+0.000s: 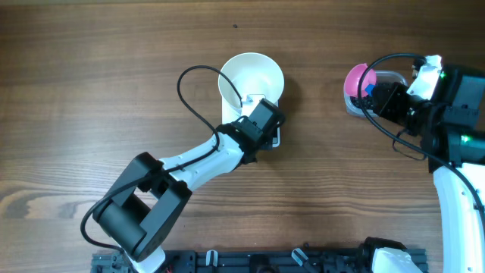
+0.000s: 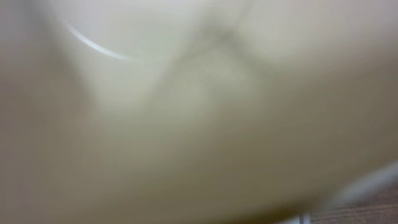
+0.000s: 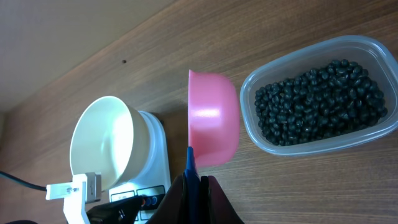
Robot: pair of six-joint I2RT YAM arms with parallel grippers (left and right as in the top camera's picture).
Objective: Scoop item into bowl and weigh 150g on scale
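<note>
The white bowl [image 1: 251, 78] stands on the white scale [image 3: 157, 152], which it mostly hides from overhead. My left gripper [image 1: 271, 125] is shut, low at the scale's front edge, with its dark tip [image 3: 134, 204] at the two round buttons. Only the blurred bowl wall [image 2: 186, 93] fills the left wrist view. My right gripper [image 3: 194, 182] is shut on the blue handle of a pink scoop [image 3: 214, 118], held on its side between the scale and a clear tub [image 3: 374, 45]. The item [image 3: 320, 102], small black beads, lies in the tub.
The clear tub [image 1: 383, 78] sits at the right of the wooden table under the scoop [image 1: 356, 78]. A black cable [image 1: 189, 95] loops from the left arm beside the bowl. The arms' bases stand along the near edge.
</note>
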